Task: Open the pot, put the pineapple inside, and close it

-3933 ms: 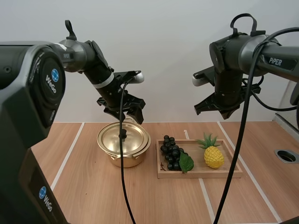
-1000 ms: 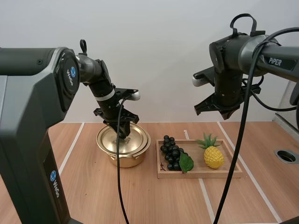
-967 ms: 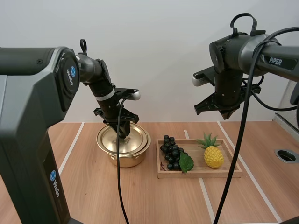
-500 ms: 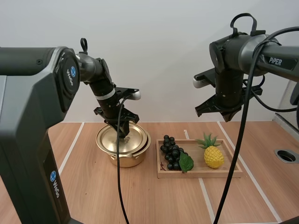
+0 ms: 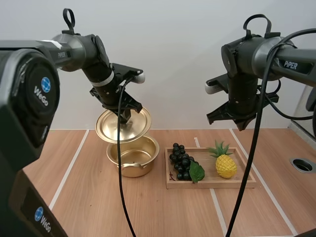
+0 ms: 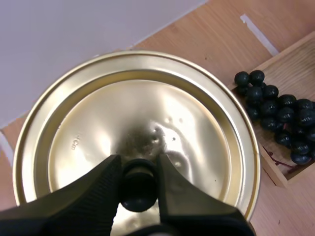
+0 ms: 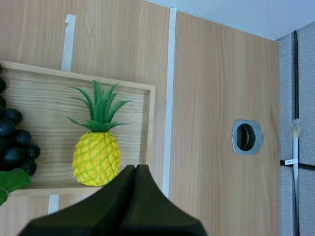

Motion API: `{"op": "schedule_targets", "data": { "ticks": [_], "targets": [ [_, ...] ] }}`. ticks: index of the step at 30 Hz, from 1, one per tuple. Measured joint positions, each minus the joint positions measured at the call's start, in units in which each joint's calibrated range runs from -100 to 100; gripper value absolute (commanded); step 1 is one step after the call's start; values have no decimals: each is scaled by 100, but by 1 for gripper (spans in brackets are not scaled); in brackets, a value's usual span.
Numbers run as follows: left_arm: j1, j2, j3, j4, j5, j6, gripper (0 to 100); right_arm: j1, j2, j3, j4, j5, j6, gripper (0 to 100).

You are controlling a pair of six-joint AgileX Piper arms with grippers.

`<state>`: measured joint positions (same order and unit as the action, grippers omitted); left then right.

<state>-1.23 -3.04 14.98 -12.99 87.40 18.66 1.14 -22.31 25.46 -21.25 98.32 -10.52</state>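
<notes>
One each: pot (image 5: 133, 157), lid (image 5: 111, 131), pineapple (image 5: 226, 166), grape bunch (image 5: 180, 161), tray (image 5: 212, 183)

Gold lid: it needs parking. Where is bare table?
The wooden table is bare left of the open gold metal pot and in front of it. The flat wooden tray is crowded with black grapes and yellow pineapple.

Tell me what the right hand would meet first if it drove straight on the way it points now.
Probably the shallow wooden tray, on its bare floor just beside the yellow toy pineapple. The shut right hand points down there; depth is unclear, so it may clip the pineapple.
</notes>
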Motion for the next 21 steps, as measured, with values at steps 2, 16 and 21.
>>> {"op": "schedule_targets", "data": {
  "ticks": [2,16,21],
  "targets": [
    [0,-323,14,0,-170,24,0,-43,0,0,0,32,51,0],
    [0,-2294,14,173,-1079,108,0,-72,198,0,13,118,247,45],
    [0,-2473,14,173,-1381,108,0,-72,198,0,13,118,284,95]
  ]
}}
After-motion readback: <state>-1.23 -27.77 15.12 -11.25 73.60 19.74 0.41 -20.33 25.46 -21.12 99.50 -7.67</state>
